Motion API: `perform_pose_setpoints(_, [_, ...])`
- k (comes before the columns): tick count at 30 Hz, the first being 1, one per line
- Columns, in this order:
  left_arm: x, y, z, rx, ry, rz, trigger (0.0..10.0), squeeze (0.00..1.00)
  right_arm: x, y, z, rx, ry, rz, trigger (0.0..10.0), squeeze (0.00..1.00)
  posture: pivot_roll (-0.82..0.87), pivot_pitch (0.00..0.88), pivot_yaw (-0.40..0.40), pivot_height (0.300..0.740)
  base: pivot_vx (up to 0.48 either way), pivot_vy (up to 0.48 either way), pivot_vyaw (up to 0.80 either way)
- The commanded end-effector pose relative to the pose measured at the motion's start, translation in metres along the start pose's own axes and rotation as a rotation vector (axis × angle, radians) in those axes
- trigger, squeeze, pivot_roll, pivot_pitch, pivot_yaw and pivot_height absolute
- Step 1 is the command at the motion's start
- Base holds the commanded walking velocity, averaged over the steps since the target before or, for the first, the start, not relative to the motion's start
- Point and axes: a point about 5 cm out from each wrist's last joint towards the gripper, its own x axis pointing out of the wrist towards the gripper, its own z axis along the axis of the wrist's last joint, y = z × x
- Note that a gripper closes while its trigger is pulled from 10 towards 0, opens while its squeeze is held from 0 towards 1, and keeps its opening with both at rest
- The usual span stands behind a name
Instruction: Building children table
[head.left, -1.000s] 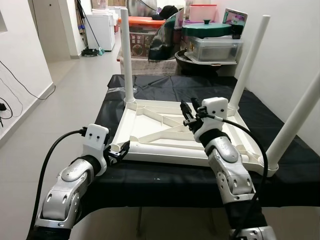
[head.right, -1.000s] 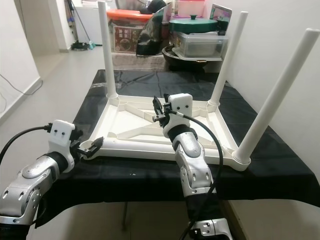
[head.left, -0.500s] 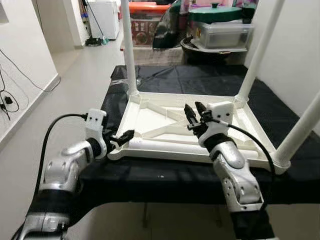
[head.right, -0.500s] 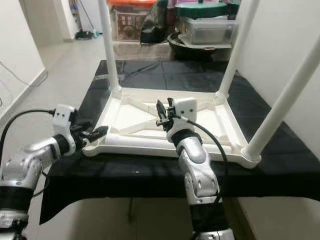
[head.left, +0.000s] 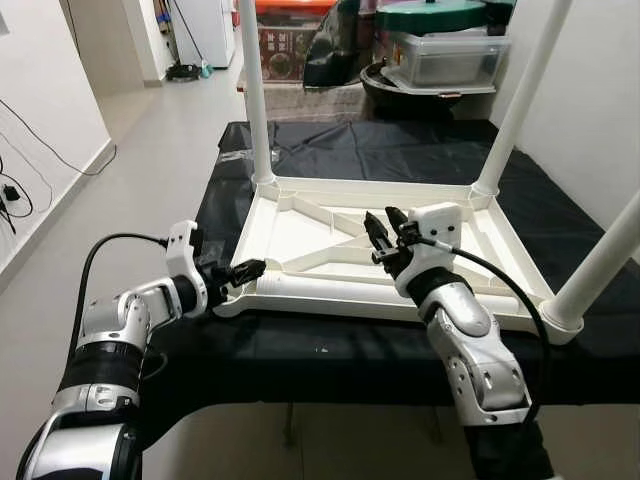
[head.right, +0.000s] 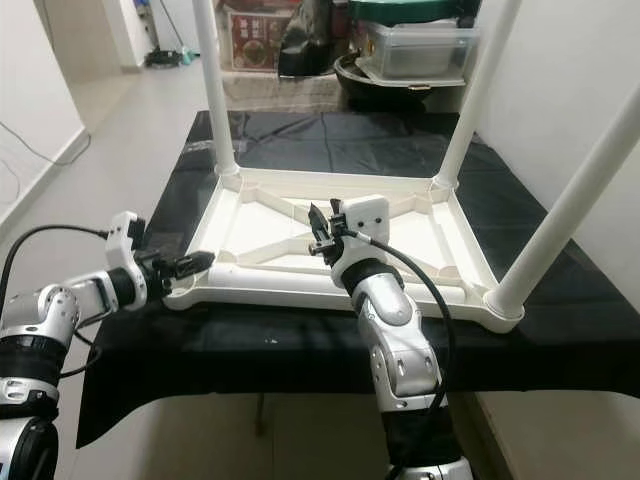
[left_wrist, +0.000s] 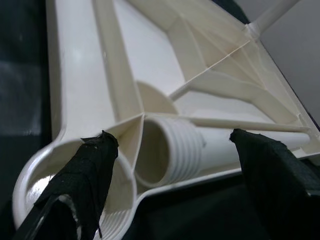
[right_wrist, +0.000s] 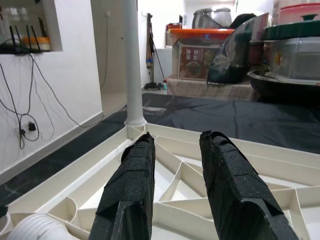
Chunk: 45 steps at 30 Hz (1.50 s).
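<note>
So the left gripper was spread wide at the near left corner of the upside-down white table on the black cloth, one finger over the empty socket. The loose leg lay inside the frame. The right gripper, slightly parted, hovered empty above.

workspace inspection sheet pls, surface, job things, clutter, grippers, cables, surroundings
surface: black cloth covers the work table.
job's things: white tabletop lies upside down with three legs upright; loose leg lies along its near edge beside the empty corner socket.
clutter: nothing seen on the cloth.
grippers: left gripper open at the socket corner; right gripper open above the tabletop ribs.
cables: black cables run along both arms; wall cords on the left.
surroundings: storage bins and pots behind, tiled floor.
</note>
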Motion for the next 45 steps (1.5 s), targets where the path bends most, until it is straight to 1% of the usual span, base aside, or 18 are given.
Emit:
perform_pose_setpoints(1, [-0.002,0.004,-0.001,-0.004,0.013,0.007,10.0,0.00,-0.002,-0.002,0.003,0.006,-0.006,-0.007,10.0,0.00,0.07,0.124,-0.029,0.740,0.000,0.000,0.00])
perform_pose_setpoints(7, [0.002,0.003,-0.004,-0.029,0.028,-0.015,10.0,0.00,-0.004,-0.004,0.004,0.001,-0.003,-0.011,10.0,0.00,0.06,0.129,-0.032,0.740,0.000,0.000,0.00])
perform_pose_setpoints(8, [0.006,-0.002,-0.005,-0.037,0.031,-0.046,10.0,0.00,-0.004,-0.004,0.004,-0.001,-0.002,-0.013,10.0,0.00,0.06,0.132,-0.033,0.740,0.000,0.000,0.00])
perform_pose_setpoints(9, [0.006,-0.002,-0.005,-0.037,0.031,-0.046,10.0,0.00,-0.004,-0.004,0.004,-0.001,-0.002,-0.013,10.0,0.00,0.06,0.132,-0.033,0.740,0.000,0.000,0.00])
perform_pose_setpoints(11, [0.013,-0.012,-0.006,-0.044,0.045,-0.098,10.0,0.00,-0.004,-0.003,0.004,-0.003,0.002,-0.014,10.0,0.00,0.06,0.132,-0.033,0.740,0.000,0.000,0.00])
perform_pose_setpoints(12, [0.015,-0.016,-0.005,-0.029,0.051,-0.119,10.0,0.00,-0.004,-0.002,0.004,-0.003,0.003,-0.013,10.0,0.00,0.07,0.134,-0.031,0.740,0.000,0.000,0.00])
perform_pose_setpoints(14, [0.016,-0.019,-0.004,-0.019,0.056,-0.129,10.0,0.00,-0.004,-0.002,0.004,-0.002,0.004,-0.013,10.0,0.00,0.07,0.134,-0.031,0.740,0.000,0.000,0.00])
perform_pose_setpoints(16, [0.017,-0.025,0.007,0.021,0.053,-0.141,10.0,0.00,-0.003,-0.001,0.003,0.002,0.007,-0.012,10.0,0.00,0.08,0.134,-0.029,0.740,0.000,0.000,0.00])
perform_pose_setpoints(18, [0.018,-0.029,0.015,0.038,0.048,-0.153,10.0,0.00,-0.003,0.000,0.003,0.004,0.009,-0.010,10.0,0.00,0.08,0.131,-0.030,0.740,0.000,0.000,0.00])
perform_pose_setpoints(26, [0.021,-0.045,0.027,0.075,0.051,-0.223,10.0,0.00,-0.002,0.001,0.002,0.006,0.015,-0.011,10.0,0.00,0.09,0.131,-0.029,0.740,0.000,0.000,0.00])
perform_pose_setpoints(33, [0.025,-0.043,0.020,0.073,0.088,-0.210,10.0,0.00,0.000,0.002,0.002,0.009,0.016,-0.012,10.0,0.00,0.09,0.128,-0.025,0.740,0.000,0.000,0.00])
perform_pose_setpoints(37, [0.026,-0.041,0.014,0.076,0.111,-0.200,10.0,0.00,-0.001,0.000,0.001,0.008,0.017,-0.020,10.0,0.00,0.09,0.132,-0.022,0.740,0.000,0.000,0.00])
perform_pose_setpoints(42, [0.025,-0.040,0.014,0.096,0.123,-0.193,10.0,0.00,-0.001,-0.001,0.001,0.009,0.019,-0.024,10.0,0.00,0.09,0.134,-0.021,0.740,0.000,0.000,0.00])
perform_pose_setpoints(45, [0.024,-0.042,0.018,0.101,0.120,-0.195,10.0,0.00,-0.001,-0.001,0.001,0.010,0.020,-0.024,10.0,0.00,0.09,0.134,-0.023,0.740,0.000,0.000,0.00])
